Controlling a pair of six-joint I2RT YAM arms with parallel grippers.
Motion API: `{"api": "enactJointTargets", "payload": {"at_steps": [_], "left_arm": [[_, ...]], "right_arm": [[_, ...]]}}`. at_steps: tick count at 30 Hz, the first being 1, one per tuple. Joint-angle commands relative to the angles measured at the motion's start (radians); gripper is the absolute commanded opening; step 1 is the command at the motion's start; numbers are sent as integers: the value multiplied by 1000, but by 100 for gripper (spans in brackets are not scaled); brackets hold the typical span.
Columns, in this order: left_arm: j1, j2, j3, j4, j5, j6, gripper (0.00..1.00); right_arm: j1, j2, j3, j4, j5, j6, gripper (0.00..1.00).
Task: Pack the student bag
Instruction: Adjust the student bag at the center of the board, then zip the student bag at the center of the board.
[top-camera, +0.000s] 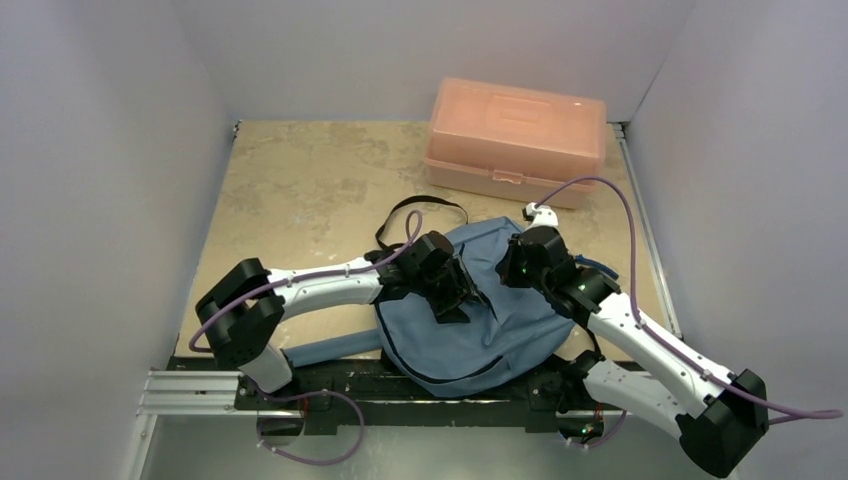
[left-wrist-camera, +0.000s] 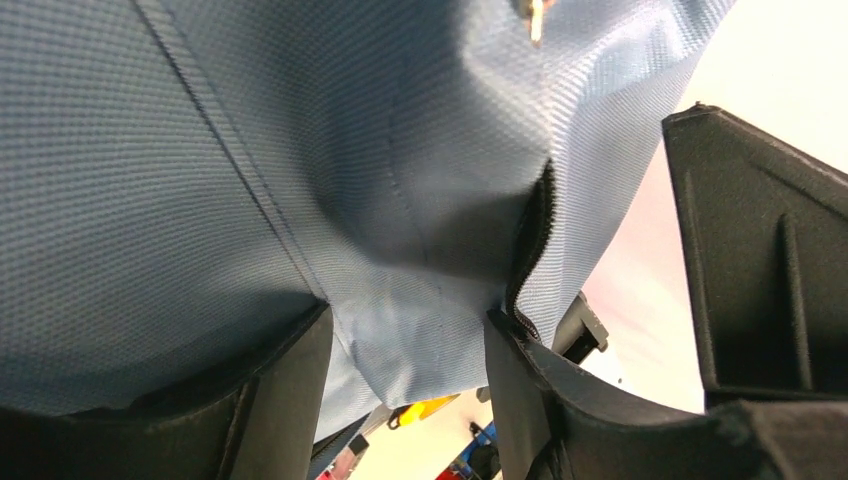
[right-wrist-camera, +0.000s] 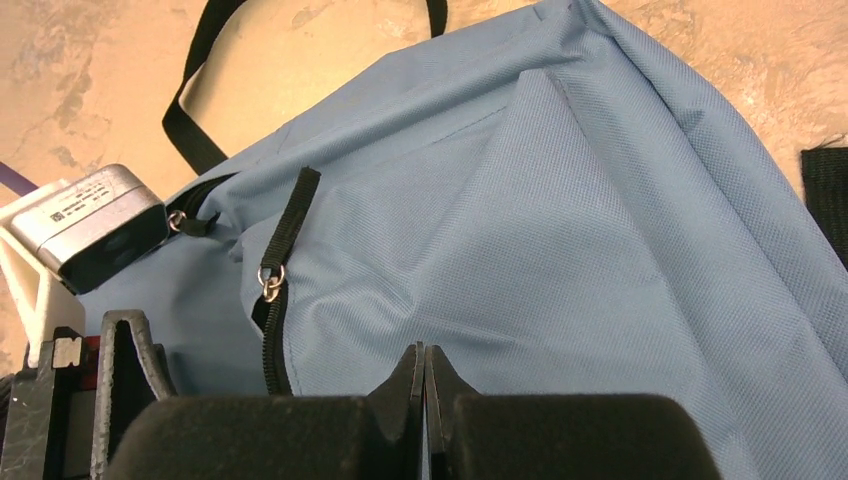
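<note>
The right gripper has its two fingers pressed flat together, tips down just above the blue-grey fabric of the student bag, just right of a dark zipper; no cloth sits between them. The right arm climbs diagonally from behind the bag's near right corner, wrist bent over its far right part. The left arm lies nearly level, reaching in from the bag's left, wrist tipped down over its middle. The left gripper stands spread, a fold of the bag lying between its fingers. The bag lies on the table between the two arms, and a salmon-pink box sits beyond its far side, apart from it.
</note>
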Motion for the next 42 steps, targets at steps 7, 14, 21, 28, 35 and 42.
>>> {"api": "enactJointTargets", "payload": {"at_steps": [7, 14, 21, 28, 35, 42], "left_arm": [[-15, -23, 71, -22, -42, -36, 66], [-18, 44, 117, -69, -49, -47, 63], [-16, -38, 71, -145, -150, 145, 44], [19, -142, -116, 209, -101, 311, 6], [32, -220, -229, 319, -111, 282, 0], [32, -258, -312, 369, -126, 201, 0]], "right_arm": [[0, -29, -4, 10, 25, -17, 0], [-2, -38, 2, 2, 19, -22, 0], [0, -35, 29, 14, -41, -45, 0], [-3, 58, 109, 130, -384, -89, 32], [-43, 242, 174, 243, -510, -2, 38], [-94, 321, 174, 262, -465, 12, 44]]}}
